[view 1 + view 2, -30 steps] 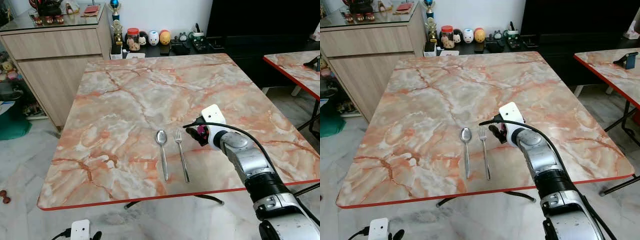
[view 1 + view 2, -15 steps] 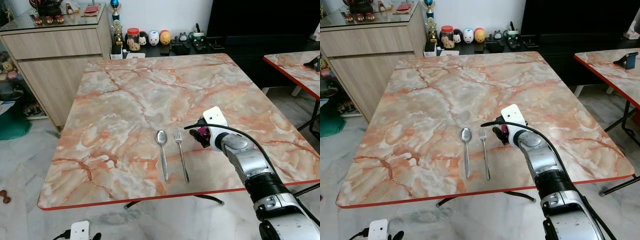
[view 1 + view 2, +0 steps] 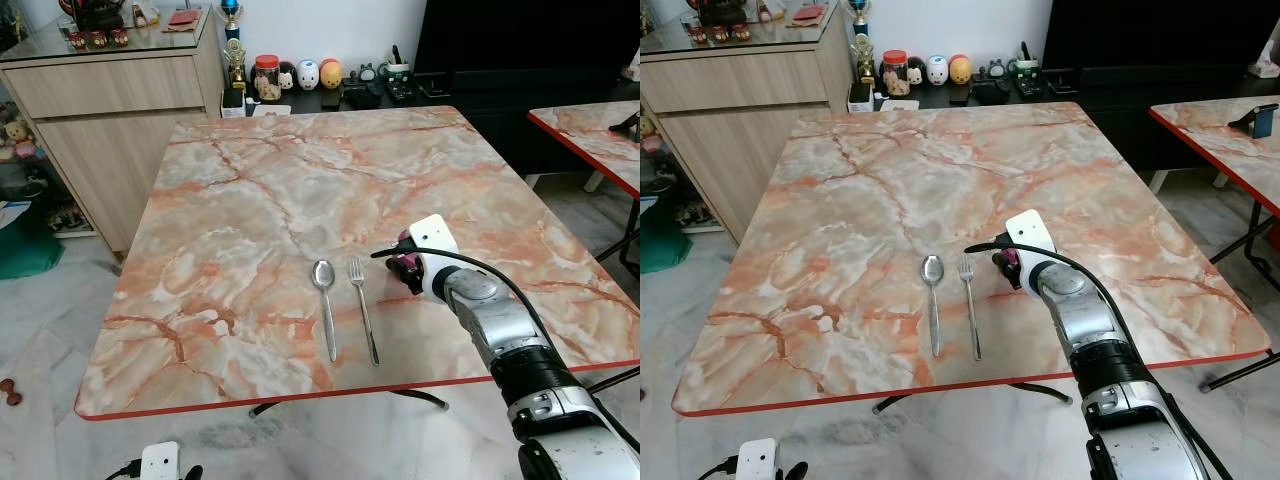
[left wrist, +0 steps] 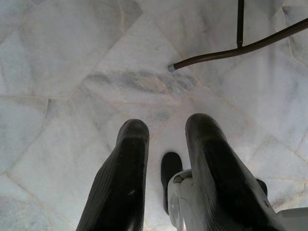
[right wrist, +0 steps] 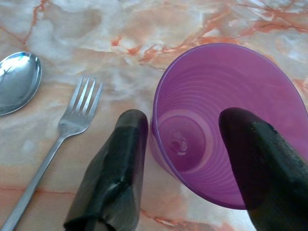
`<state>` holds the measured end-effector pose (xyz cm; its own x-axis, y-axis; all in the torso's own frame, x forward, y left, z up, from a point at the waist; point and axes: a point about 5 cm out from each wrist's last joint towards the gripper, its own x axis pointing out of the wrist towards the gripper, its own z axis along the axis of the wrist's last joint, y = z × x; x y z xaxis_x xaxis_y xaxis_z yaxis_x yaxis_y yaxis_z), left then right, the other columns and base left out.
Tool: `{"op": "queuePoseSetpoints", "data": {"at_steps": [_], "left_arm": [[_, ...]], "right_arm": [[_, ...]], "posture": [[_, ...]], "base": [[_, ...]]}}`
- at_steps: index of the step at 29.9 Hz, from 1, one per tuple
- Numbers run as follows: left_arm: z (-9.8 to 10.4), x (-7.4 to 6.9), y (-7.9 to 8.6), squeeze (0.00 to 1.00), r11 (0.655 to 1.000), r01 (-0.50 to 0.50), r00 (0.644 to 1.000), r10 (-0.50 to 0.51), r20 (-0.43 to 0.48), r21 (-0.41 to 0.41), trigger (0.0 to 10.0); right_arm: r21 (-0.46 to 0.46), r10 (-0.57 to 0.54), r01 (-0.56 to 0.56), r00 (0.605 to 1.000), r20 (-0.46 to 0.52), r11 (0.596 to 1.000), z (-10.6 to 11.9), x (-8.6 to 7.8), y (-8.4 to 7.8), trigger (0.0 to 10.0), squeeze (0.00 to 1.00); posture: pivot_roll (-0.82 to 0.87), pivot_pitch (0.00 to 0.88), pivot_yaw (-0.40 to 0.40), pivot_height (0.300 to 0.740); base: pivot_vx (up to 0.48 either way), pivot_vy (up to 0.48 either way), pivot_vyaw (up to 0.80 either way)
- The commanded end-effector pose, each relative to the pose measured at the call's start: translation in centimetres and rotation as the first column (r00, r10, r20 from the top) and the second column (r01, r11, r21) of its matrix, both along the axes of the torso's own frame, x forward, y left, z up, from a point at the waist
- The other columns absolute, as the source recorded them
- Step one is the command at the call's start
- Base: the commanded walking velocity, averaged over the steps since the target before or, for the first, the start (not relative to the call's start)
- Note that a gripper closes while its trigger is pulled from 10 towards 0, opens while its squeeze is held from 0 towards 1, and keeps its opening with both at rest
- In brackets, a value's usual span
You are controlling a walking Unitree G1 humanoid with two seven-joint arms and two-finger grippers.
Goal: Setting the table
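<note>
A steel spoon (image 3: 325, 300) and a fork (image 3: 362, 305) lie side by side near the front edge of the marble table (image 3: 300, 170). Just right of the fork's tines, my right gripper (image 3: 403, 268) is open at a purple plastic cup (image 5: 202, 96), low over the tabletop. In the right wrist view one finger (image 5: 115, 168) is outside the cup's wall and the other (image 5: 260, 159) covers its far side. I cannot tell whether the cup touches the table. My left gripper (image 4: 166, 132) hangs below the table edge over the floor, open with nothing between its fingers.
A wooden cabinet (image 3: 90, 110) stands at the back left, and a low black shelf with jars and figurines (image 3: 300, 75) runs behind the table. A second marble table (image 3: 600, 140) is at the right. A table leg (image 4: 240, 48) crosses the white tiled floor.
My right gripper has shifted a little to the right and toward me. The spoon and fork have not moved.
</note>
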<state>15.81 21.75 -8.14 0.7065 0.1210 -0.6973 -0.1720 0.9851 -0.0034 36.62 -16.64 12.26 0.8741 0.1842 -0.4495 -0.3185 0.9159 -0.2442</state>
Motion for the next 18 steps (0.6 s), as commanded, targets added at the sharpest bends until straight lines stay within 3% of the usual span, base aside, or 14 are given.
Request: {"op": "queuePoseSetpoints", "data": {"at_steps": [1, 18], "left_arm": [[-0.15, -0.37, 0.26, 0.00, 1.000, -0.017, 1.000, 0.017, -0.016, 0.004, 10.0], [-0.13, -0.33, 0.33, 0.00, 1.000, -0.012, 1.000, 0.012, -0.017, 0.005, 10.0]], "right_arm": [[0.007, -0.014, 0.014, 1.000, 0.019, 1.000, 0.60, 0.39, -0.18, 0.0, 0.00], [0.030, -0.012, 0.011, 0.999, 0.045, 0.999, 0.89, 0.48, 0.18, 0.0, 0.00]], "posture": [[-0.07, 0.000, 0.009, 0.740], [-0.07, 0.000, 0.012, 0.740]], "base": [[0.000, 0.000, 0.00], [0.000, 0.000, 0.00]]}}
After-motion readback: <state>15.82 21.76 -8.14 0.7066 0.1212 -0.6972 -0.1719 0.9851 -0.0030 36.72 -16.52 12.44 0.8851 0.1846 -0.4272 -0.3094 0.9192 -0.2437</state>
